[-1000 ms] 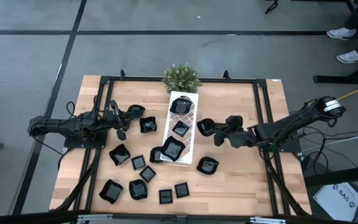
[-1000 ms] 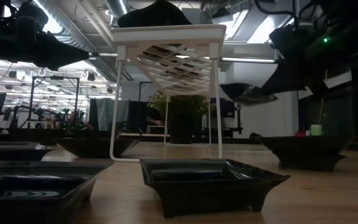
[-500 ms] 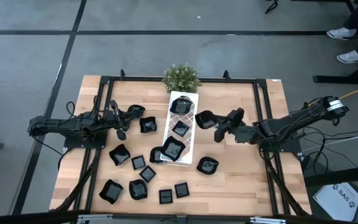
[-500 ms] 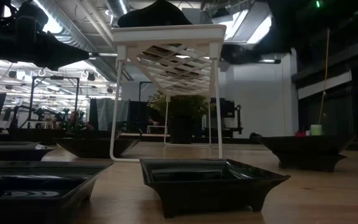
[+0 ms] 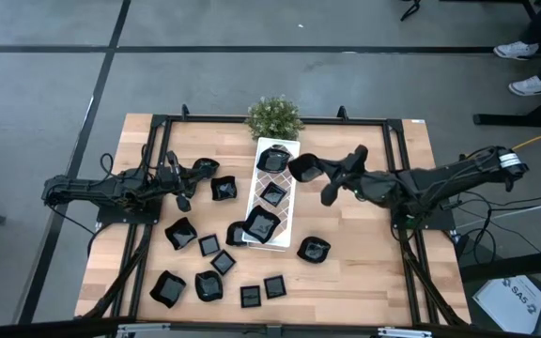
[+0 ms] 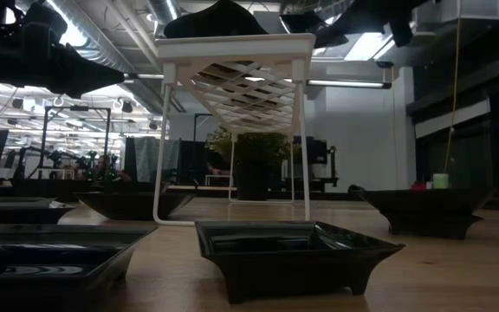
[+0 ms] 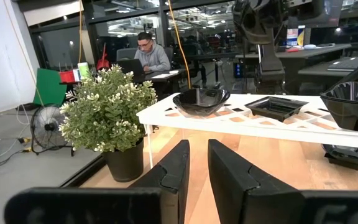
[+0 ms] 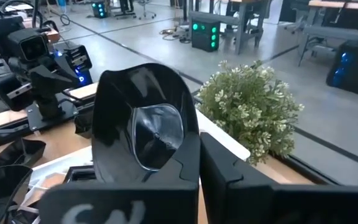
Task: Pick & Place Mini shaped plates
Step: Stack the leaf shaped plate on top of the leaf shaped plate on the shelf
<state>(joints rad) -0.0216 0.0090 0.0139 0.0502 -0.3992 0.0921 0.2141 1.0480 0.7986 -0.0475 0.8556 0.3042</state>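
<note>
The right gripper (image 5: 319, 175) is clamped on a black plate (image 5: 304, 169), held above the white tray's (image 5: 287, 211) 3 o'clock edge. The left gripper (image 5: 195, 176) waits at the table's 9 o'clock side, fingers slightly parted and empty.

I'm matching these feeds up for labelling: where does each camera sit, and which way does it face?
High view: overhead, straight down; both arms, right gripper beside the long white lattice tray.
Low view: tabletop level, across glossy black dishes into the room; right arm overhead.
Left wrist view: past the left gripper toward the tray.
Right wrist view: past its fingers clamping a round glossy black dish.
Both wrist views share the small green potted plant.
</note>
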